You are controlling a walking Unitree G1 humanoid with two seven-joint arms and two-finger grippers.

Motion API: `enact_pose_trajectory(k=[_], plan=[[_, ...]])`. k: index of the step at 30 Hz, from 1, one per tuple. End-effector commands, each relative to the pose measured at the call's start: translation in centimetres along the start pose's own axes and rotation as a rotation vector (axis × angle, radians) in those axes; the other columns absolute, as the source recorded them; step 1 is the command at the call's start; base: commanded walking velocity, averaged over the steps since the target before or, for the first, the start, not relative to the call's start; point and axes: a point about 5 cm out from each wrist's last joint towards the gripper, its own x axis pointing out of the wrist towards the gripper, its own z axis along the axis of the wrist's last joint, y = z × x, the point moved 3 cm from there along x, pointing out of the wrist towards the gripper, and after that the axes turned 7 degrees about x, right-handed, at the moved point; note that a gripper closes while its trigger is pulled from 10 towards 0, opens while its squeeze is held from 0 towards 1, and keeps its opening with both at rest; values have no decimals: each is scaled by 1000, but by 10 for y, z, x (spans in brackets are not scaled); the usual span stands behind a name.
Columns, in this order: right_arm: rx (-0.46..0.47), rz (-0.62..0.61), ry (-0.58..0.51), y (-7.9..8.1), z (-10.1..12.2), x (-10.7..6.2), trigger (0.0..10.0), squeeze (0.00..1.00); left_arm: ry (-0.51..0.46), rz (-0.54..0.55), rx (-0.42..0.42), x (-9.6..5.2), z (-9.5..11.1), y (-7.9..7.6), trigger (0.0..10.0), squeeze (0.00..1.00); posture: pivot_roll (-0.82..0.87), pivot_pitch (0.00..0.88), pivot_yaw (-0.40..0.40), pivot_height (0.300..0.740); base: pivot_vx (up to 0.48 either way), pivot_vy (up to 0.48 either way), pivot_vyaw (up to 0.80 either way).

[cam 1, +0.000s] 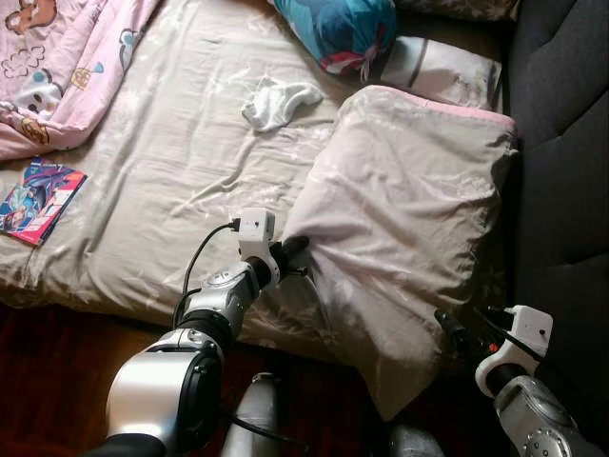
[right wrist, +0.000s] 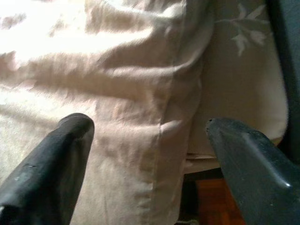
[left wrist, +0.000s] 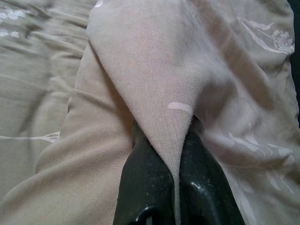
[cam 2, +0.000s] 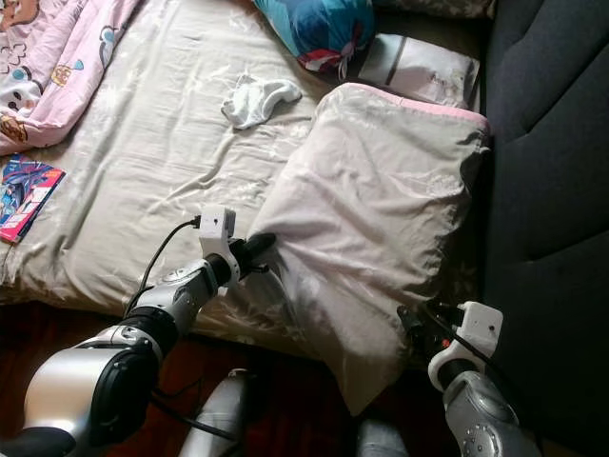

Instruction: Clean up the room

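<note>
Two wrist views differ: left gripper (left wrist: 176, 154) pinches pillow (left wrist: 159, 84); right gripper (right wrist: 150, 136) gapes.

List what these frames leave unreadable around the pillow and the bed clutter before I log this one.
- Pillow: its underside, and the bed beneath, are covered by it.
- Left gripper: fingertips buried in the pinched pillow fabric.
- Book: cover print too small to read.
- Blue bundle: cut off by the head views' top edge.
- Right gripper: open, contact with the pillow unclear.
</note>
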Motion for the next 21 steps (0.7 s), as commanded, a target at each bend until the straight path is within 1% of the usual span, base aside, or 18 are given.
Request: enact_pose_trajectory(k=[1,3,5,6,7,11,12,14,17,20,21], plan=[[35,-39,59,-12,-21,-2,10000,1000,17,4,-27,-4,-13,2,10000,0,-50,415,58,740,0,0,0],[68,-44,55,-14,-23,0,10000,1000,17,5,-27,-4,-12,2,10000,0,-45,414,58,740,0,0,0],[130,-62,65,-16,-33,4,10000,1000,17,6,-27,-5,-13,3,10000,0,-39,417,60,740,0,0,0],[143,-66,69,-17,-36,6,10000,918,18,7,-26,-5,-13,3,10000,0,-39,417,60,740,0,0,0],[147,-72,79,-18,-40,7,10000,0,19,7,-26,-5,-13,3,10000,0,-38,418,61,740,0,0,0],[159,-106,122,-21,-59,15,10000,0,22,8,-26,-6,-15,4,10000,0,-30,421,65,740,0,0,0],[159,-106,122,-21,-59,15,10000,0,22,8,-26,-6,-15,4,10000,0,-30,421,65,740,0,0,0],[170,-129,139,-25,-68,19,10000,0,23,8,-26,-7,-15,4,10000,0,-27,422,66,740,0,0,0],[220,-139,125,-28,-77,22,10000,0,24,9,-28,-7,-16,4,10000,0,-16,423,71,740,0,0,0],[255,-94,77,-25,-78,27,10000,0,24,8,-29,-7,-17,4,10000,0,-10,425,74,740,0,0,0],[255,-94,77,-25,-78,27,10000,0,24,8,-29,-7,-17,4,10000,0,-10,425,74,740,0,0,0]])
